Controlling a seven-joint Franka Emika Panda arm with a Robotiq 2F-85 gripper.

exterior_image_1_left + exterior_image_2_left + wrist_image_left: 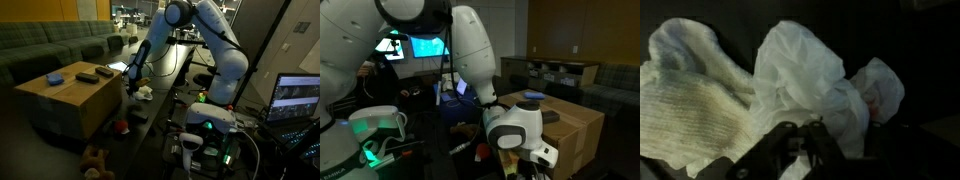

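**Exterior view.**
- Item 1: my gripper (133,86), lowered to the dark surface (160,76), just beside a cardboard box (75,100).
- Item 2: crumpled white plastic bag, lying on that surface at my fingertips.
- On the box lid: 1 blue object (54,78) and 2 dark flat ones, too small to name.
- Room: dim, with a green sofa (50,45) behind, a lit laptop (298,98) off to the side and a plush toy (97,157) on the dark surface.

**Exterior view.**
- My wrist fills the foreground. The gripper sits low in the frame, and I cannot tell its state here.
- The cardboard box (575,130) stands near, and a monitor (425,47) glows behind.

**Wrist view.**
- Item 2 (805,75): thin, creased and bunched into a peak.
- Item 3: ribbed white towel (685,110), touching it on 1 side.
- My 2 fingers (775,147) stand nearly together, pinching a low fold of the bag.
- Handling, as I judge it: very light, soft and limp, not fragile. It will drape when raised and may drag the towel along.
- Best hold: a thick bunched fold near the peak, not a thin edge.
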